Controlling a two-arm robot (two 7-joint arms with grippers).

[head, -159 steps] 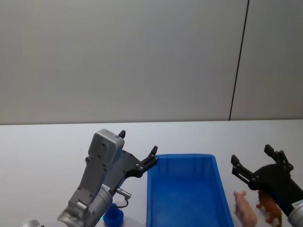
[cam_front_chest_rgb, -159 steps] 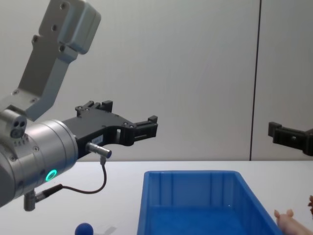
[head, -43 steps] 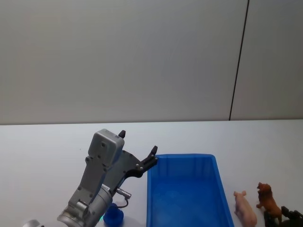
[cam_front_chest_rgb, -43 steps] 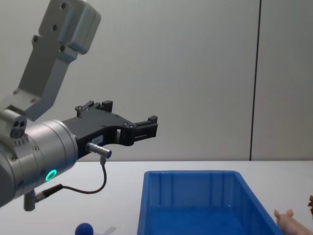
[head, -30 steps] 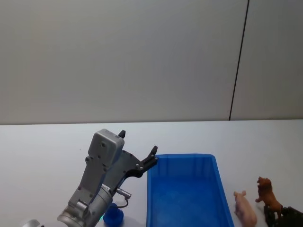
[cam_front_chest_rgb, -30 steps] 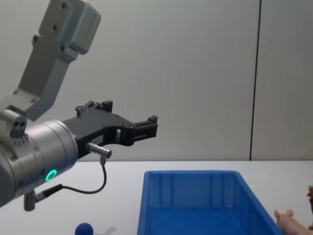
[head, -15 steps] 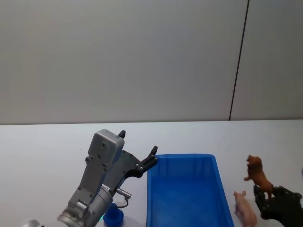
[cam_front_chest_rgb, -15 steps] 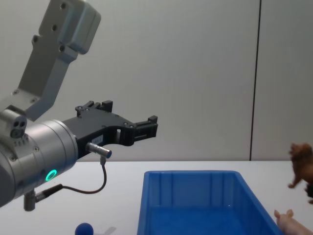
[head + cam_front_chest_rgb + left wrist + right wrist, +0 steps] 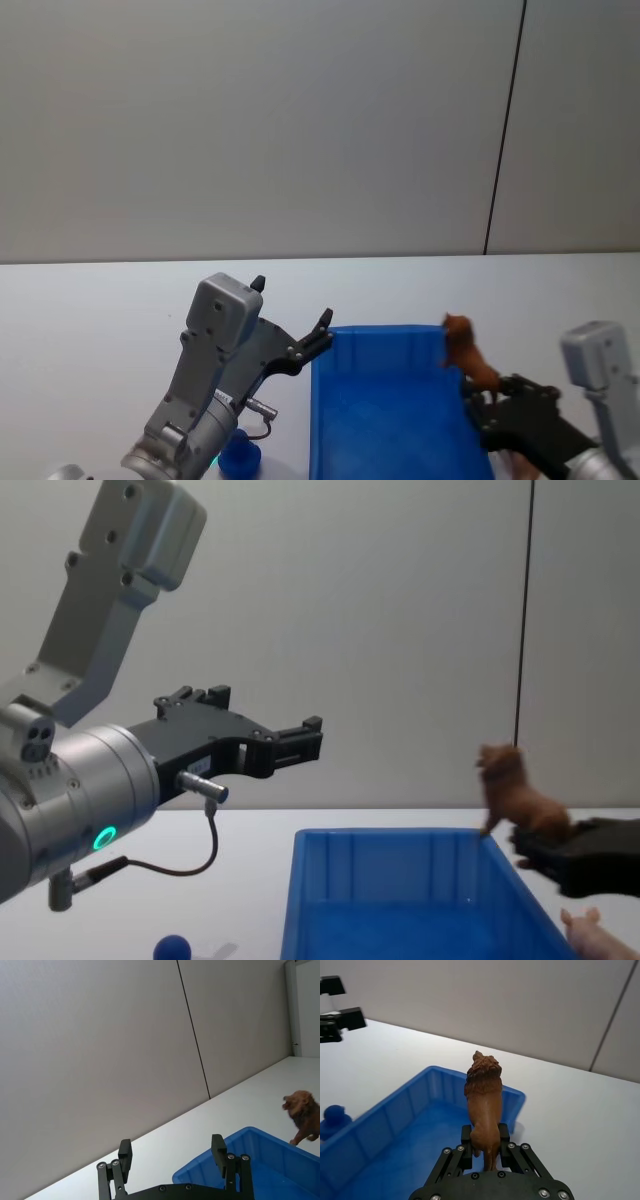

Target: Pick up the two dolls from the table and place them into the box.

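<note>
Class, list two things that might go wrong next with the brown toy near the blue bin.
The right gripper pinches the reddish-brown furry toy only at its hind legs; it may tip or slip. It hangs near the right rim of the blue plastic bin; released now, it might land outside.

The box (image 9: 380, 425) stands open above; the left hand (image 9: 291, 300) hangs spread by its 10 o'clock corner, and the right hand (image 9: 485, 1137), gripping the brown doll (image 9: 483, 1090), crowds its 3 o'clock wall.

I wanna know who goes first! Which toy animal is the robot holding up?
The reddish-brown furry doll: the right gripper holds it up over the box rim. The pale pink doll lies on the table beside the box. The left gripper hovers open.
</note>
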